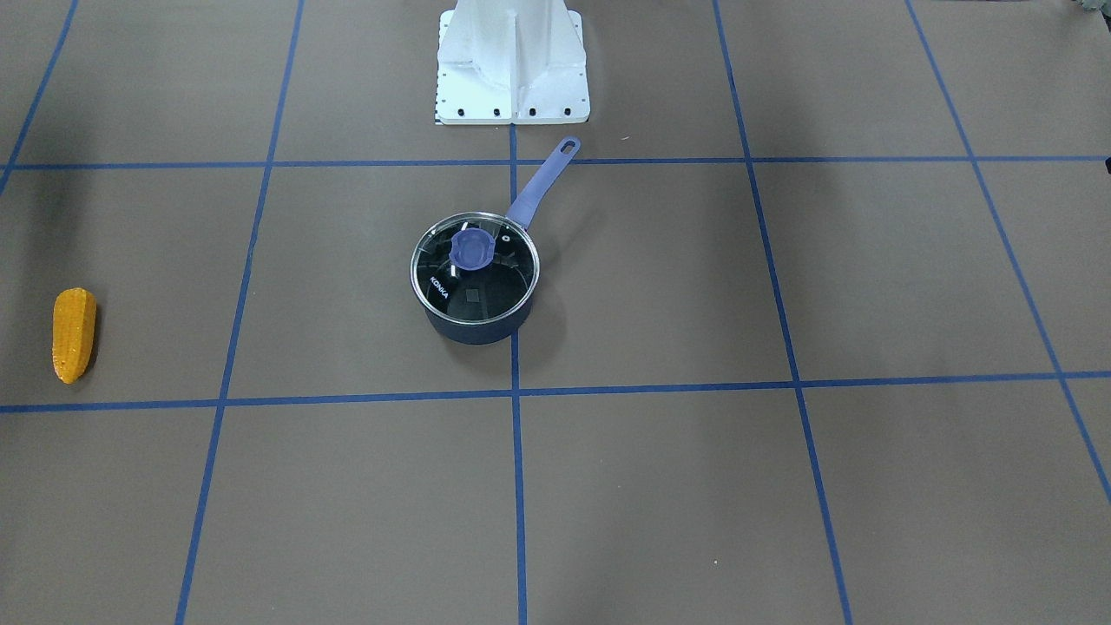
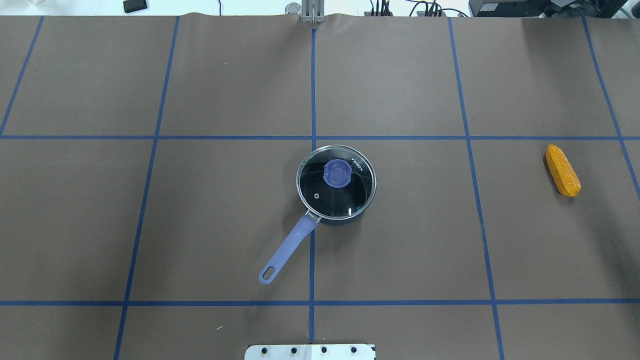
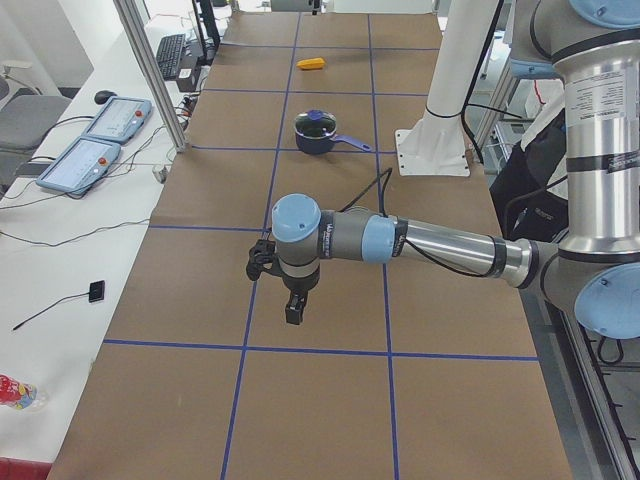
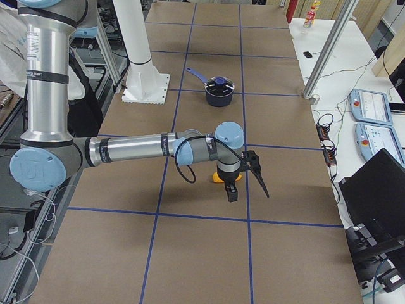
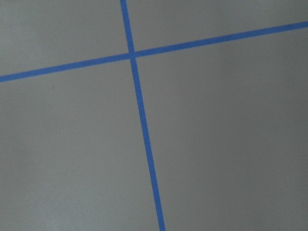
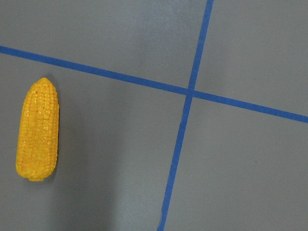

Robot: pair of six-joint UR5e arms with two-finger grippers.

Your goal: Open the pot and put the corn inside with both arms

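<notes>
The orange-yellow bumpy corn cob point(image 2: 563, 170) lies flat at the overhead view's right edge, well apart from the dark-blue lidded saucepan point(image 1: 477, 330) at centre. The cob looks stiff, light and prone to rolling, so its thick middle seems the best hold. The glass lid point(image 2: 320, 195) probably lifts only by its lilac knob point(image 2: 337, 172) and is breakable. Open tabletop point(image 2: 200, 225) surrounds both. The left arm point(image 3: 440, 245) and right arm point(image 4: 133, 149) show only in the side views, so I cannot tell whether their jaws are released or clenched.

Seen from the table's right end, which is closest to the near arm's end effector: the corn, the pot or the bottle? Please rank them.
From the right end effector:
1. Corn, close beside it.
2. Pot, mid-table, lid on.
3. Bottle, at the far end.
</notes>
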